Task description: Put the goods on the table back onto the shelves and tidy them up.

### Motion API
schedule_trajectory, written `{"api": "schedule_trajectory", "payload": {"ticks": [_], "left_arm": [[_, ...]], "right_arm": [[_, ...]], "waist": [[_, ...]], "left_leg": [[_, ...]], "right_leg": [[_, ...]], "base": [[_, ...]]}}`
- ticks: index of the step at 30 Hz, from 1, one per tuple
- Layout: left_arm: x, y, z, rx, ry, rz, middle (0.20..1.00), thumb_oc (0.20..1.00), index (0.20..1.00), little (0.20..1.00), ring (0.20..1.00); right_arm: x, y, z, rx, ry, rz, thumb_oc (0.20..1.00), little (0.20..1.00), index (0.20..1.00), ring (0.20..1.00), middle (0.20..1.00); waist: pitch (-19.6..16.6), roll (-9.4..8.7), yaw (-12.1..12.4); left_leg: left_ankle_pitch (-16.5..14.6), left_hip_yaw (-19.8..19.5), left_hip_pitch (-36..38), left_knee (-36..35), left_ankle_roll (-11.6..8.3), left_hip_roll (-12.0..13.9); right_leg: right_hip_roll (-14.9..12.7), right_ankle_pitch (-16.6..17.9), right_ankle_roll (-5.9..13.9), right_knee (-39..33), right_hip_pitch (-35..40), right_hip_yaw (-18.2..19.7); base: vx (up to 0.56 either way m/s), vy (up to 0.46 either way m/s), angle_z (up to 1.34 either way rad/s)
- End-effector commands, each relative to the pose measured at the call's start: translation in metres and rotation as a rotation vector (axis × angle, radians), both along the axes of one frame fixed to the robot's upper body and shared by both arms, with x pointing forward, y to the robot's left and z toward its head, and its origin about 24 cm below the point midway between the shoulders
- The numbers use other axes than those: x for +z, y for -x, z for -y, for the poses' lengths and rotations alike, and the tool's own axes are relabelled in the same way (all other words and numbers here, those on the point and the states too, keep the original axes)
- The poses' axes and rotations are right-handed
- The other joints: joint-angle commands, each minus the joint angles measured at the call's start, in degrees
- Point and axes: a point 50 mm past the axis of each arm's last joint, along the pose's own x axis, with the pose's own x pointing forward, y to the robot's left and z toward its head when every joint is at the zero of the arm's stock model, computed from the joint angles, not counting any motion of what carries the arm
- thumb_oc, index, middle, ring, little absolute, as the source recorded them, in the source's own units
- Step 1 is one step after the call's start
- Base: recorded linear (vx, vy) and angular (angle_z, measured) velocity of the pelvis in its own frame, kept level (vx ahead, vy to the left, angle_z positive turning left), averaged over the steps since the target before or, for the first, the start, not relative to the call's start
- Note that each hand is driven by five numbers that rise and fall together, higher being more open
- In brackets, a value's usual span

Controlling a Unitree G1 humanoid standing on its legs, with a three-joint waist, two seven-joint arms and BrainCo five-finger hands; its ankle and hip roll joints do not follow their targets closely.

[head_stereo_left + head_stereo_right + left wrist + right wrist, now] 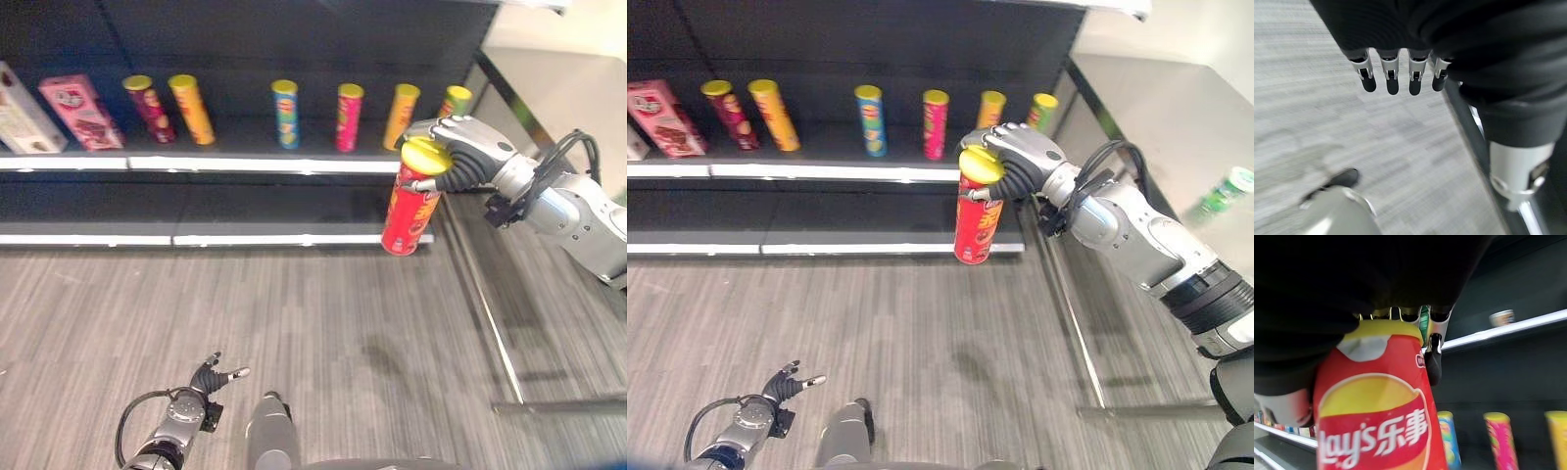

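— Where was the red can (pixel 409 206)?

— Gripped near its yellow lid by the right hand (pixel 458 154), before the shelf (pixel 265 162), seemingly bound for the row. The left hand (pixel 210 375) hung low, fingers relaxed.

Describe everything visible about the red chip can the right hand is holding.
The red chip can is a tall tube with a yellow lid and a red printed wrapper carrying a yellow oval and white lettering. The right hand grips it at the top, fingers curled over the lid, thumb against the side. It hangs in the air, slightly tilted with its base toward the robot's left, in front of the dark shelf's right end. Nothing else touches it.
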Motion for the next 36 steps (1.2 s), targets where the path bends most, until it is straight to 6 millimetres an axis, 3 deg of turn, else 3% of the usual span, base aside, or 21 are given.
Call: {"api": "schedule_trajectory", "payload": {"ticks": [1, 2, 6, 9, 11, 13, 15, 16, 17, 18, 20, 22, 23, 25, 26, 27, 28, 30, 31, 34, 36], "left_arm": [[0.0, -0.001, 0.002, -0.033, -0.008, -0.002, 1.0, 1.0, 1.0, 1.0, 1.0], [0.0, -0.001, 0.003, -0.033, -0.007, -0.001, 1.0, 1.0, 1.0, 1.0, 1.0], [-0.007, -0.006, 0.024, -0.06, 0.054, -0.005, 1.0, 1.0, 1.0, 1.0, 1.0], [-0.008, -0.012, 0.04, -0.105, 0.092, 0.006, 1.0, 1.0, 1.0, 1.0, 1.0], [-0.008, -0.013, 0.042, -0.113, 0.096, 0.012, 1.0, 1.0, 1.0, 1.0, 1.0], [-0.011, -0.01, 0.048, -0.14, 0.108, 0.003, 1.0, 1.0, 1.0, 1.0, 1.0], [-0.008, -0.011, 0.05, -0.137, 0.124, 0.026, 1.0, 1.0, 1.0, 1.0, 1.0], [-0.008, -0.012, 0.05, -0.138, 0.123, 0.027, 1.0, 1.0, 1.0, 1.0, 1.0], [-0.008, -0.012, 0.053, -0.142, 0.131, 0.036, 1.0, 1.0, 1.0, 1.0, 1.0], [-0.009, -0.012, 0.055, -0.14, 0.131, 0.036, 1.0, 1.0, 1.0, 1.0, 1.0], [-0.009, -0.011, 0.057, -0.142, 0.132, 0.034, 1.0, 1.0, 1.0, 1.0, 1.0], [-0.008, -0.015, 0.062, -0.166, 0.143, 0.047, 1.0, 1.0, 1.0, 1.0, 1.0], [-0.006, -0.017, 0.06, -0.174, 0.137, 0.054, 1.0, 1.0, 1.0, 1.0, 1.0], [-0.005, -0.018, 0.059, -0.174, 0.132, 0.057, 1.0, 1.0, 1.0, 1.0, 1.0], [-0.003, -0.02, 0.058, -0.2, 0.113, 0.066, 1.0, 1.0, 1.0, 1.0, 1.0], [-0.001, -0.022, 0.056, -0.213, 0.099, 0.073, 1.0, 1.0, 1.0, 1.0, 1.0], [-0.001, -0.022, 0.055, -0.214, 0.098, 0.072, 1.0, 1.0, 1.0, 1.0, 1.0], [0.002, -0.019, 0.048, -0.222, 0.062, 0.09, 1.0, 1.0, 1.0, 1.0, 1.0], [0.004, -0.016, 0.042, -0.171, 0.059, 0.11, 1.0, 1.0, 1.0, 1.0, 1.0], [0.013, -0.019, 0.021, -0.107, 0.026, 0.139, 1.0, 1.0, 1.0, 1.0, 1.0], [0.019, -0.021, 0.007, -0.09, -0.014, 0.142, 1.0, 1.0, 1.0, 1.0, 1.0]], "right_arm": [[0.073, 0.016, 0.002, -0.005, -0.01, 0.246, 0.2, 0.2, 0.2, 0.2, 0.2], [0.074, 0.016, 0.002, -0.005, -0.009, 0.247, 0.2, 0.2, 0.2, 0.2, 0.2], [0.077, 0.017, 0.003, -0.016, 0.029, 0.246, 0.2, 0.2, 0.2, 0.2, 0.2], [0.075, 0.019, 0.007, -0.03, 0.032, 0.234, 0.2, 0.2, 0.2, 0.2, 0.2], [0.072, 0.019, 0.01, -0.037, 0.035, 0.227, 0.2, 0.2, 0.2, 0.2, 0.2], [0.064, 0.021, 0.019, -0.066, 0.032, 0.202, 0.2, 0.2, 0.2, 0.2, 0.2], [0.063, 0.024, 0.02, -0.069, 0.042, 0.203, 0.2, 0.2, 0.2, 0.2, 0.2], [0.063, 0.024, 0.02, -0.069, 0.041, 0.204, 0.2, 0.2, 0.2, 0.2, 0.2], [0.061, 0.025, 0.021, -0.066, 0.034, 0.202, 0.2, 0.2, 0.2, 0.2, 0.2], [0.058, 0.023, 0.023, -0.078, 0.016, 0.188, 0.2, 0.2, 0.2, 0.2, 0.2], [0.054, 0.02, 0.025, -0.089, 0.016, 0.172, 0.2, 0.2, 0.2, 0.2, 0.2], [0.057, 0.02, 0.028, -0.11, 0.029, 0.174, 0.2, 0.2, 0.2, 0.2, 0.2], [0.057, 0.019, 0.03, -0.119, 0.031, 0.173, 0.2, 0.2, 0.2, 0.2, 0.2], [0.057, 0.019, 0.032, -0.122, 0.027, 0.176, 0.2, 0.2, 0.2, 0.2, 0.2], [0.057, 0.019, 0.037, -0.139, 0.01, 0.18, 0.2, 0.2, 0.2, 0.2, 0.2], [0.056, 0.019, 0.038, -0.143, 0.011, 0.188, 0.2, 0.2, 0.2, 0.2, 0.2], [0.055, 0.019, 0.039, -0.144, 0.01, 0.187, 0.2, 0.2, 0.2, 0.2, 0.2], [0.045, 0.019, 0.035, -0.122, 0.004, 0.19, 0.2, 0.2, 0.2, 0.2, 0.2], [0.036, 0.019, 0.025, -0.077, -0.027, 0.177, 0.2, 0.2, 0.2, 0.2, 0.2], [0.033, 0.019, 0.012, -0.028, -0.087, 0.186, 0.2, 0.2, 0.2, 0.2, 0.2], [0.035, 0.021, 0.011, -0.017, -0.128, 0.209, 0.2, 0.2, 0.2, 0.2, 0.2]], "waist": [[-0.1, -1.65, -0.8], [-0.1, -1.63, -0.8], [2.8, -1.31, -2.8], [3.4, -0.85, -3.4], [3.4, -0.52, -3.9], [2.6, 0.53, -4.6], [3.0, 1.65, -4.5], [2.9, 1.45, -4.6], [3.6, 1.39, -4.0], [3.9, 1.38, -3.9], [4.3, 1.65, -3.8], [4.7, 1.72, -3.6], [4.1, 1.81, -3.6], [3.9, 1.84, -3.2], [2.6, 2.72, -3.1], [1.8, 3.21, -2.8], [1.7, 3.1, -2.7], [0.5, 3.96, -1.4], [0.2, 4.41, -1.3], [1.8, 4.32, -1.0], [2.2, 3.23, -0.9]], "left_leg": [[2.3, 6.2, 15.2, -15.9, -7.01, 0.0], [2.5, 6.3, 15.2, -16.0, -6.99, 0.0], [-0.3, 3.4, 20.4, -17.4, -4.57, -7.1], [-2.8, -0.1, 23.7, -16.6, -3.27, -9.9], [-3.5, -1.3, 24.9, -16.0, -3.1, -10.1], [-3.6, -3.2, 26.7, -11.2, -4.81, -9.9], [0.4, -3.3, 24.0, 1.2, -8.48, -9.5], [0.6, -3.4, 23.7, 1.2, -8.46, -9.7], [3.8, -3.8, 18.9, 12.7, -9.9, -10.4], [4.9, -3.0, 17.5, 16.7, -10.39, -10.3], [5.3, -2.0, 15.8, 19.0, -10.4, -8.4], [3.7, 0.0, 13.7, 17.9, -9.1, -3.7], [1.7, 1.7, 13.3, 9.2, -7.57, 0.9], [2.0, 2.0, 13.0, 3.4, -7.74, 2.9], [5.5, 1.0, 10.1, -6.2, -9.89, 7.9], [8.6, -0.6, 9.5, -10.8, -11.65, 9.6], [9.0, -0.4, 10.1, -11.7, -11.81, 9.6], [9.7, -5.3, 10.4, -14.3, -13.4, 11.6], [5.1, -6.6, 11.6, -10.7, -13.4, 10.7], [0.5, -1.2, 14.3, -7.4, -12.97, 11.1], [1.4, 2.2, 15.3, -7.4, -12.23, 10.4]], "right_leg": [[12.1, -7.0, 1.09, -6.0, -5.7, 0.5], [12.1, -7.0, 1.07, -5.9, -5.9, 0.5], [23.4, -8.9, -0.83, -4.7, -11.1, 4.3], [26.0, -7.9, -2.66, -4.7, -12.1, 3.1], [26.1, -8.0, -3.08, -4.1, -12.3, 1.6], [25.3, -8.5, -4.27, -3.5, -9.9, -0.1], [25.0, -9.8, -5.57, -2.9, -7.4, -0.6], [24.8, -9.6, -5.56, -3.0, -7.6, -0.7], [23.8, -11.5, -7.08, -2.4, -6.0, -0.3], [23.1, -12.5, -7.66, -2.3, -4.8, -0.1], [22.4, -13.4, -7.83, -1.8, -4.0, 0.2], [20.8, -14.7, -7.11, -1.5, -2.5, 1.0], [18.4, -15.5, -5.48, -2.2, -1.8, 1.4], [16.9, -16.0, -4.59, -2.4, -1.5, 1.9], [13.7, -16.9, -2.67, -3.9, 0.5, 2.7], [12.5, -17.2, -1.73, -4.3, 1.3, 3.9], [12.5, -17.3, -1.79, -4.4, 1.4, 3.8], [9.5, -17.9, 0.06, -4.3, 2.4, 5.9], [5.2, -15.5, 1.78, -4.2, 1.6, 7.1], [3.9, -9.4, 1.81, -4.2, -3.4, 10.6], [5.6, -7.0, 1.81, -3.4, -6.9, 9.3]], "base": [[0.15, 0.476, 0.23], [0.18, 0.479, 0.06], [0.24, 0.312, 0.48], [0.33, 0.126, 0.51], [0.38, 0.016, 0.38], [0.5, -0.003, 0.94], [0.3, 0.032, 0.76], [0.28, 0.063, 0.47], [0.26, 0.068, 0.15], [0.35, 0.117, -0.04], [0.17, 0.088, -0.24], [0.29, 0.246, -0.4], [0.38, 0.442, -0.34], [0.3, 0.433, -0.2], [0.39, 0.556, -0.21], [0.4, 0.548, -0.17], [0.41, 0.549, -0.34], [0.34, 0.529, -0.55], [0.2, 0.459, -1.12], [0.06, 0.383, -1.84], [-0.14, 0.117, -1.69]]}}
